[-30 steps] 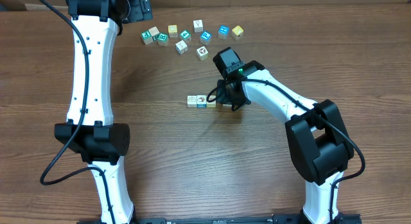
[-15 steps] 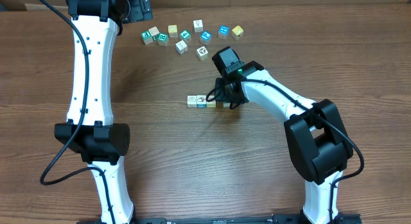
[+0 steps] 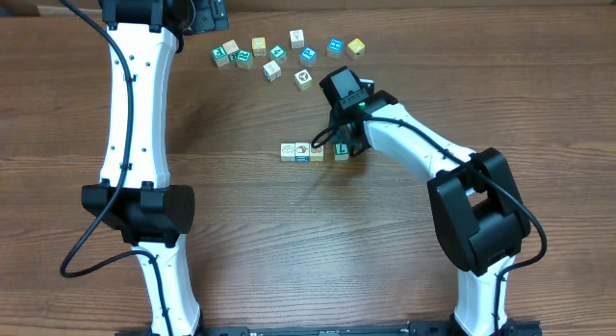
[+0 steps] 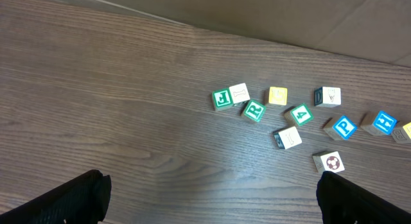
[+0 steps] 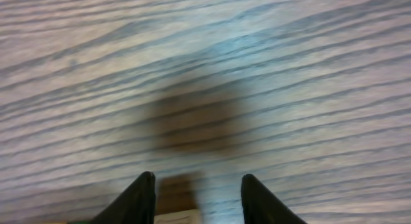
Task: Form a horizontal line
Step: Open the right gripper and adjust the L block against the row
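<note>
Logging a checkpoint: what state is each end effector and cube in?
Left end effector: open, empty.
Right end effector: open, close by the teal-green cube.
White cube, blue-edged cube, tan cube: side by side, unheld.
Teal-green cube: unheld, right of the tan cube.
Spare cubes: scattered, untouched.

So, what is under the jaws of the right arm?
A teal-green cube, at the right end of the row of cubes. The jaws cover its back edge, so whether they touch it cannot be seen.

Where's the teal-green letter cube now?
The teal-green cube sits mid-table in the overhead view, right end of the row, beside the tan cube, at the right pincer.
</note>
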{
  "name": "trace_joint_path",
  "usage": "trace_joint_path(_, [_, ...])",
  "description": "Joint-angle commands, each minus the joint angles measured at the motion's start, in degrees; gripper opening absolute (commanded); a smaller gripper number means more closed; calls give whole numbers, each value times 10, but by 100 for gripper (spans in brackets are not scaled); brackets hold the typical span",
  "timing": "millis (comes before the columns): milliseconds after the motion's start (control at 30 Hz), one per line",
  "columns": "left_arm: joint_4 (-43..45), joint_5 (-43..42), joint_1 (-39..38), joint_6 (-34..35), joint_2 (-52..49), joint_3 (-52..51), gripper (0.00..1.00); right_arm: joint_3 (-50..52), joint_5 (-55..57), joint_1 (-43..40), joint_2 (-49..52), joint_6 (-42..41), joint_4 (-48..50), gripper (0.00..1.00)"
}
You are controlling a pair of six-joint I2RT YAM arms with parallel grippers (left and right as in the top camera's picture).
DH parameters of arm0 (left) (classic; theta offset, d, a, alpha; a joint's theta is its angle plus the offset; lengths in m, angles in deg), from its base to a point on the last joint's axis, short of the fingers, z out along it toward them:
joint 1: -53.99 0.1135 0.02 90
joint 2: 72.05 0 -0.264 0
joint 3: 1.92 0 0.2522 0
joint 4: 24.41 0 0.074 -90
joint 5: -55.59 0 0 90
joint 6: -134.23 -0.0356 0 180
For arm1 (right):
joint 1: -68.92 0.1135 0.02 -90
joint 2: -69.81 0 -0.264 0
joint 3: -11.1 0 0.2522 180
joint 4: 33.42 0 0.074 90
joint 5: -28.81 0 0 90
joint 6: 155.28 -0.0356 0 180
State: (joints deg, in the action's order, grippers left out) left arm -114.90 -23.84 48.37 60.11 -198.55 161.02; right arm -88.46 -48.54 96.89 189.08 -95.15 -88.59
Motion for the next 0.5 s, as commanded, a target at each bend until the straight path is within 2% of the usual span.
trace_joint_path(0, [0, 3, -4, -7, 2, 3, 100, 3, 12, -20, 4, -4, -8, 30])
trace_joint_path(200, [0, 3, -4, -7, 2, 3, 100, 3, -40, -33, 4, -3, -46, 4])
trace_joint_path(467, [0, 3, -4, -7, 2, 3, 100, 3, -105, -32, 4, 1, -55, 4])
